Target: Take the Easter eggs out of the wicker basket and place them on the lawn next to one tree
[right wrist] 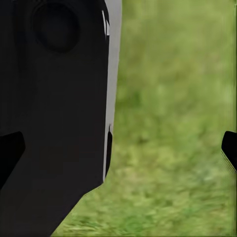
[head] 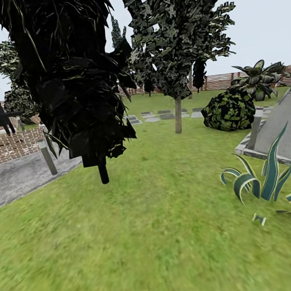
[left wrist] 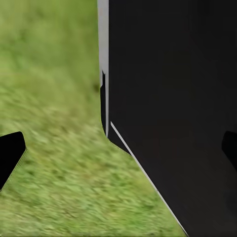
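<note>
In the head view, the wide mottled green lawn (head: 143, 237) fills the foreground. A tree with a short dark trunk and a dense near-black blocky crown (head: 71, 77) stands close at left; a second tree with a pale grey-brown trunk (head: 177, 114) stands farther back, near a round dark green bush (head: 228, 110). A striped spiky agave plant (head: 271, 184) sits at right beside a grey paved slab (head: 286, 123).

In the left wrist view, the left gripper (left wrist: 123, 148) has its dark fingertips spread wide over grass, a black robot body panel (left wrist: 173, 98) between them.

In the right wrist view, the right gripper (right wrist: 123, 148) is likewise spread wide above grass, empty.
</note>
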You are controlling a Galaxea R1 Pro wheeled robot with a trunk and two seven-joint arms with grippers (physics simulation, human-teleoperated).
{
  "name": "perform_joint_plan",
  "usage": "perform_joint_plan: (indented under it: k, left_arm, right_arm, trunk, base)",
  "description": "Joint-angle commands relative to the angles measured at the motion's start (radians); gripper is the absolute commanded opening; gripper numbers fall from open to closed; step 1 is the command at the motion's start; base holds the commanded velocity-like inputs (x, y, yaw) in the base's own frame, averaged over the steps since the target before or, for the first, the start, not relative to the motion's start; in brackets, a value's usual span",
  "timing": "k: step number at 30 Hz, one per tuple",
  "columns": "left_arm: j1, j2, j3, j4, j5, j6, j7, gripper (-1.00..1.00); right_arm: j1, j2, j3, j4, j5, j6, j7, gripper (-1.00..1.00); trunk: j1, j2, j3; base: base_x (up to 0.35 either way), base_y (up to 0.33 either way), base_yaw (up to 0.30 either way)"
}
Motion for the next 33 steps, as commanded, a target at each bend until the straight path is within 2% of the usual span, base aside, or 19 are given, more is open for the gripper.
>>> perform_joint_plan:
  k: [1, 8, 17, 33]
  left_arm:
    - [0.0, 0.0, 0.001, -0.001, 0.001, 0.001, -0.004, 1.0]
    - [0.0, 0.0, 0.002, -0.001, 0.001, 0.001, -0.004, 1.0]
    - [0.0, 0.0, 0.002, -0.001, 0.001, -0.002, -0.002, 1.0]
    - [0.0, -0.001, 0.002, -0.001, 0.003, -0.002, -0.001, 1.0]
  right_arm:
    - [-0.001, 0.0, 0.0, 0.002, 0.008, 0.001, 0.001, 1.0]
    - [-0.001, 0.0, 0.0, 0.002, 0.008, 0.001, 0.001, 1.0]
    - [-0.001, 0.0, 0.002, 0.002, 0.011, 0.0, 0.002, 1.0]
    - [-0.001, -0.002, 0.001, 0.002, 0.011, -0.001, 0.003, 1.0]
  trunk:
    - [0.001, 0.0, -0.001]
    - [0.001, 0.0, -0.001]
    - [0.001, 0.0, -0.002]
    - [0.001, 0.0, -0.008]
  base:
    - [0.337, 0.083, 0.05]
    - [0.337, 0.081, 0.01]
    - [0.28, 0.012, -0.257]
    - [0.023, 0.0, -0.299]
